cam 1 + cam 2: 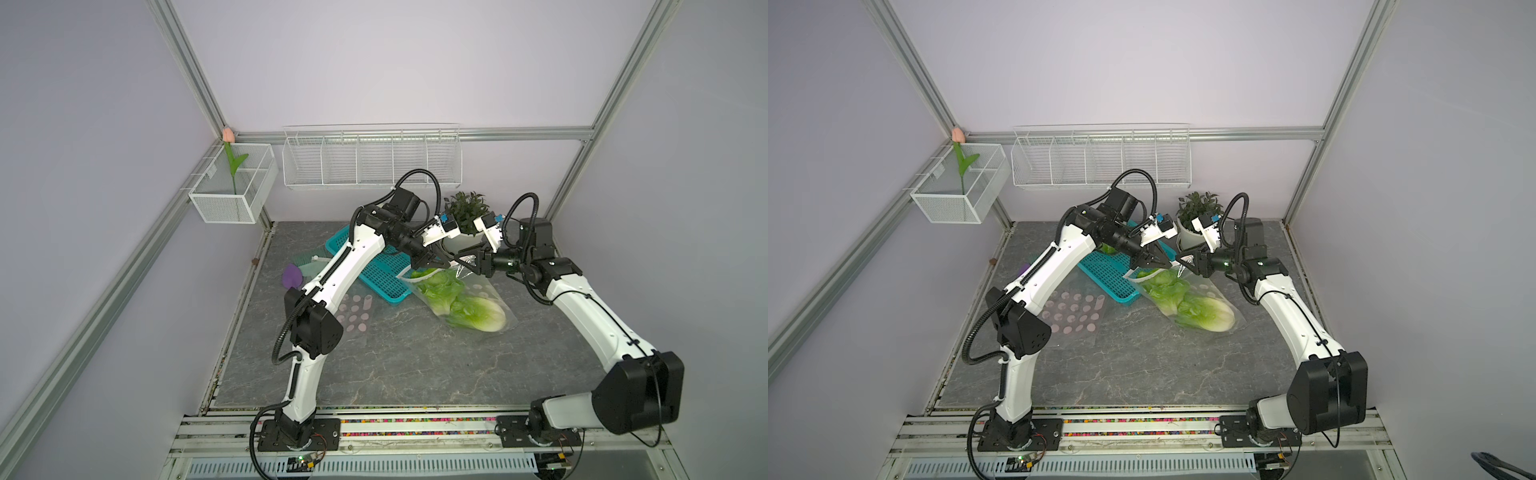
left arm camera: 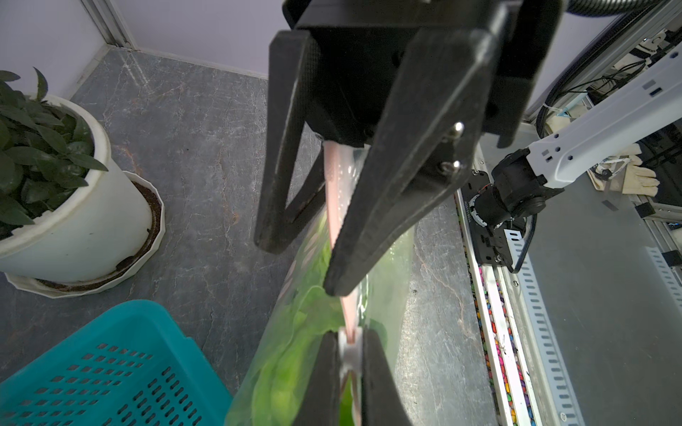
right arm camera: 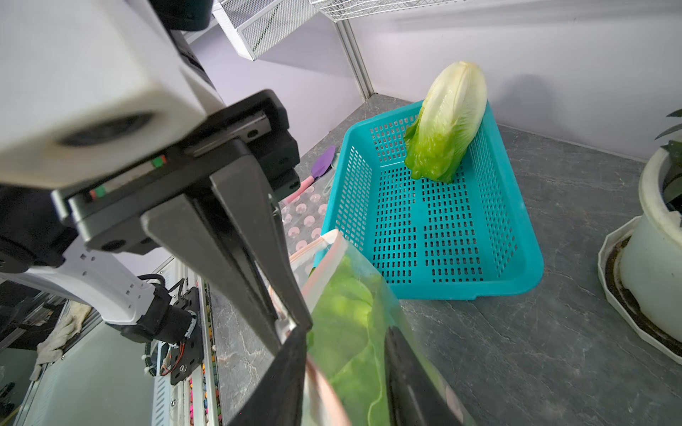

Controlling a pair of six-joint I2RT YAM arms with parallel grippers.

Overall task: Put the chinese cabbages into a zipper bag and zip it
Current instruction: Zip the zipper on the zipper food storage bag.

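left gripper (image 2: 348, 341) clamps zipper bag (image 1: 484, 286) end as anchor; right gripper (image 2: 300, 263), jaws apart, straddles zip strip (image 2: 334, 206), likely to close it.

Grey marbled tabletop (image 1: 395, 365) under teal basket (image 1: 382, 274), potted plant (image 1: 463, 212), dotted bag (image 1: 353, 316), purple spatula (image 1: 291, 276), cabbage-filled zipper bag (image 1: 469, 307).

I see the teal basket (image 1: 380, 276) on the table. The potted plant (image 1: 464, 210) stands near its right side. A purple spatula (image 1: 291, 276) lies near its left side.
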